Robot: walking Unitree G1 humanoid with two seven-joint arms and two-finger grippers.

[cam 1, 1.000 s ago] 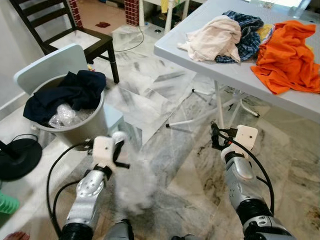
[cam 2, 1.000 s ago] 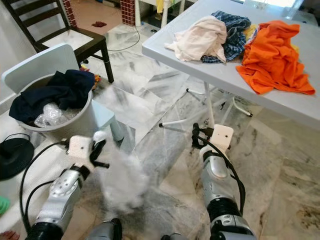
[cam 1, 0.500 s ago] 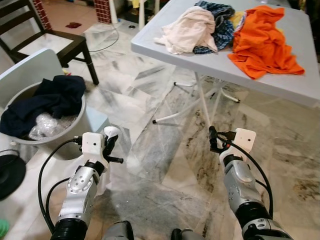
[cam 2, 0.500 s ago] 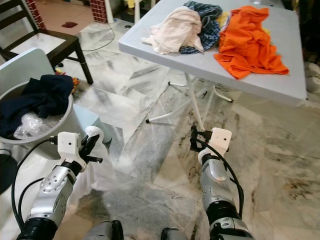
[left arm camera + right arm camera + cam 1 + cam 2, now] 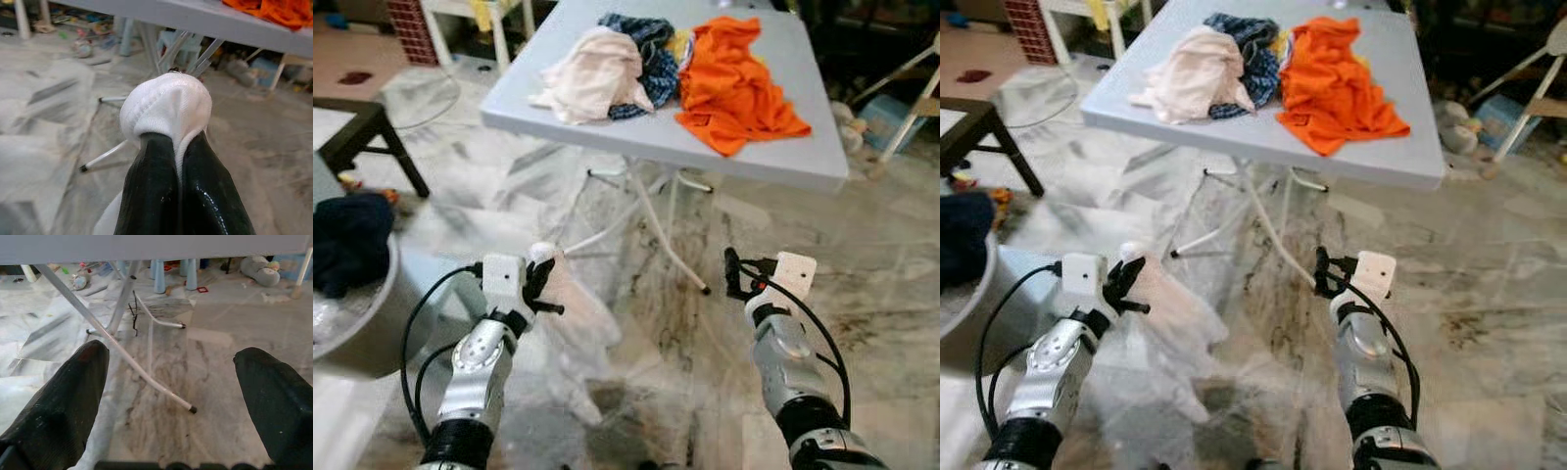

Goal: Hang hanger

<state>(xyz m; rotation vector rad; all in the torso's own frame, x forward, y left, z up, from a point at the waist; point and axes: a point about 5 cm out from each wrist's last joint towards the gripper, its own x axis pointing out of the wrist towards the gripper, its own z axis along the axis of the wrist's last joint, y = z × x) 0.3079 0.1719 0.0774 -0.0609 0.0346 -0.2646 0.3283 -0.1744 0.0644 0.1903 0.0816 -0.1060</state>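
My left gripper [image 5: 540,284] is shut on a white garment [image 5: 576,323] that hangs down from it over the marble floor. In the left wrist view a bunched fold of the white garment [image 5: 166,105] sticks out from between the two black fingers [image 5: 151,186], which are pressed together. My right gripper [image 5: 732,276] is open and holds nothing, low in front of the table; its fingers [image 5: 58,401] stand wide apart in the right wrist view. No hanger can be made out.
A grey folding table [image 5: 754,157] stands ahead with an orange garment [image 5: 734,78], a cream one [image 5: 592,83] and a blue checked one [image 5: 646,54] on it. Its white legs [image 5: 656,230] reach the floor between my arms. A grey bucket [image 5: 352,328] with dark clothes is at my left.
The camera has swung right, so the bucket and chair have slid to the left edge and the table is now central. The white garment swings, still hanging from my left gripper.
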